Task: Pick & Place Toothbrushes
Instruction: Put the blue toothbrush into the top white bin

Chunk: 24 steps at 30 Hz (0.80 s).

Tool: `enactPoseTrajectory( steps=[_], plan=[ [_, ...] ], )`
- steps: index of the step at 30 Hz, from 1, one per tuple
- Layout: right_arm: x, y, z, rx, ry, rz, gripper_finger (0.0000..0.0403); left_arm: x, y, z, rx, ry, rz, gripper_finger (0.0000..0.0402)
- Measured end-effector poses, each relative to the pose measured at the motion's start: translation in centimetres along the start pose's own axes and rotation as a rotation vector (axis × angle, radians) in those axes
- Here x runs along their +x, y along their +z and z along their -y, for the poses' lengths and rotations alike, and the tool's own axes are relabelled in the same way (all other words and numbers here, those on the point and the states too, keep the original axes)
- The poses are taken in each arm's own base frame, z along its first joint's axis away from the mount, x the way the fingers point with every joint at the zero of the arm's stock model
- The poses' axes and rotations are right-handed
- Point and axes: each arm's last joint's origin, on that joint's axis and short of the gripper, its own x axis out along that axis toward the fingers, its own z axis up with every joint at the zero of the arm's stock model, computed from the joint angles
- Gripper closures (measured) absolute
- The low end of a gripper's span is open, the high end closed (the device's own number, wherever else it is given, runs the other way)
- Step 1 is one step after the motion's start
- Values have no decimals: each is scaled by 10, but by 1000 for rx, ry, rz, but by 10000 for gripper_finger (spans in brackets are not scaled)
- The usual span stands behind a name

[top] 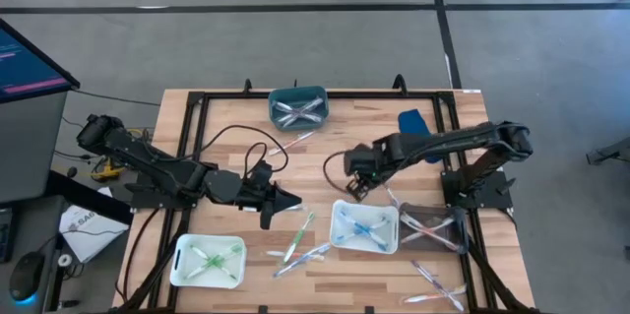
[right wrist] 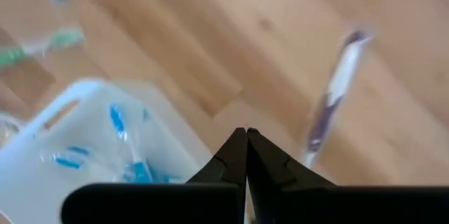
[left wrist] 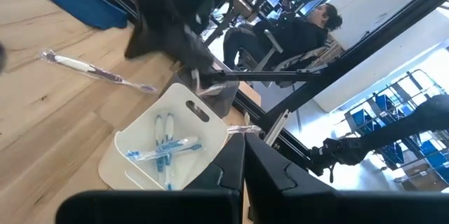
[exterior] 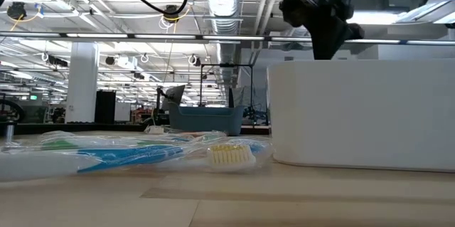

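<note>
Currently right end effector (top: 352, 192), fingers pressed together and empty, hovers just beside the blue-brush tray (top: 364, 227); purple toothbrush (right wrist: 330, 104) lies lengthwise just ahead (left arm farther).

arms: 2 | hands: 2, left hand (top: 287, 199), right hand (top: 351, 188) | trays on table (top: 226, 117): 4 — teal tray (top: 298, 105), green-stocked tray (top: 208, 260), blue-stocked tray (top: 364, 226), clear tray (top: 433, 227) | loose toothbrushes (top: 300, 236) outside the trays: at least 6 counted, exact number unclear
</note>
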Motion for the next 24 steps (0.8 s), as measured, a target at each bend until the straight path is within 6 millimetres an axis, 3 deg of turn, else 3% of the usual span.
enactPoseTrajectory(
  steps=[4, 10, 16, 21, 24],
  plan=[
    [-14, 4, 18, 44, -17, 20, 403, 0, 0, 0, 0, 0, 0, 401],
    [-16, 6, 39, 13, -114, -65, 403, 0, 0, 0, 0, 1, 1, 401],
    [-15, 13, 45, -148, -107, -68, 403, 2, 5, -5, 14, 21, 19, 401],
    [-18, 20, 43, -384, -17, 40, 403, 5, 13, -12, 4, 52, 47, 401],
    [-15, 21, 45, -438, 39, 85, 403, 8, 19, -18, -62, 71, 74, 401]
  ],
)
